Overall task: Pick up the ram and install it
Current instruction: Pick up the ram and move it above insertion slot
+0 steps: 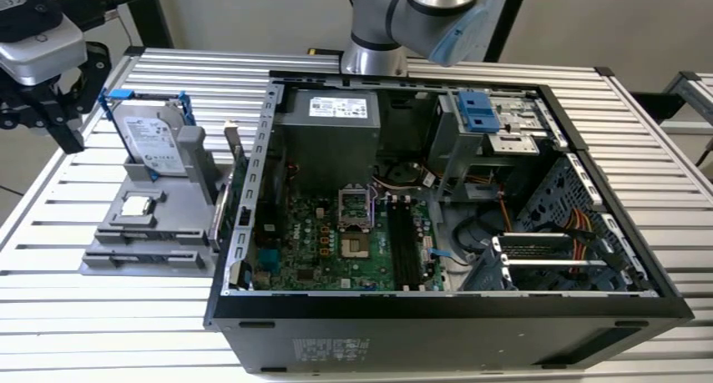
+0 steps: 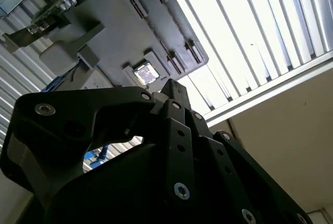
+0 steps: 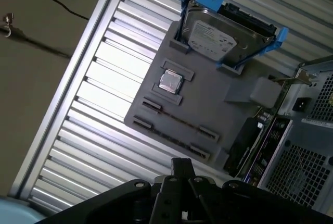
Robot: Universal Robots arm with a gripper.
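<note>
My jaws are pressed together on nothing, hanging over the table (image 1: 56, 199) at the exterior view's left, just beyond the hard drive (image 1: 154, 145) in its blue frame; the ram (image 3: 177, 120) seems to be the thin dark strip set edge-on in the grey holder (image 3: 208, 104), beside the silver chip (image 3: 170, 82); the open computer case (image 1: 446, 316) stands alongside.

Slatted aluminium bench (image 1: 100, 316). Open computer case (image 1: 446, 316), mid-bench, motherboard (image 1: 334, 241) exposed. Grey fixture tray (image 1: 167, 233) just beside it, toward the bench edge at the exterior view's left, holding an upright blue-framed hard drive (image 1: 154, 141) and a square silver chip (image 1: 137, 204).
</note>
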